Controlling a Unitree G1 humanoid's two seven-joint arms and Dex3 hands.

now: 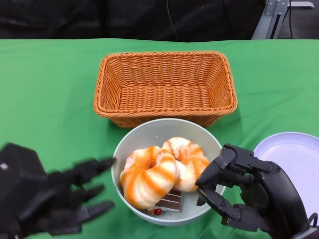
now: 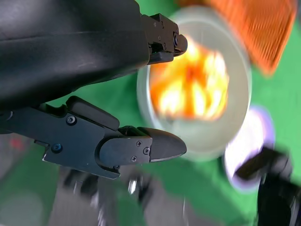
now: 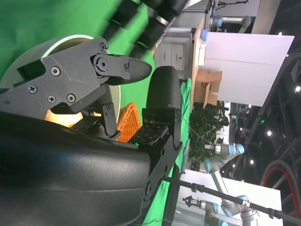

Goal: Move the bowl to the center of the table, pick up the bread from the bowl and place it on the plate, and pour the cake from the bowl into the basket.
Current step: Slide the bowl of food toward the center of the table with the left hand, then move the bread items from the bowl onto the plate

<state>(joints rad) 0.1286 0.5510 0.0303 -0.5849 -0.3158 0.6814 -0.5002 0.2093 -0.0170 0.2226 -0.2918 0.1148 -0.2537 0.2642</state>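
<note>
A pale bowl stands in the middle near the table's front, just before the wicker basket. Two orange-striped bread rings lie in it, with a dark slice of cake at its near side. My right hand sits at the bowl's right rim with bent fingers reaching over the edge; the right wrist view shows those fingers apart with nothing between them. My left hand is blurred at the bowl's left, fingers spread, holding nothing. A white plate lies at the right.
Green cloth covers the table. The basket holds nothing. In the blurred left wrist view the bowl, the plate and a corner of the basket show beyond my fingers.
</note>
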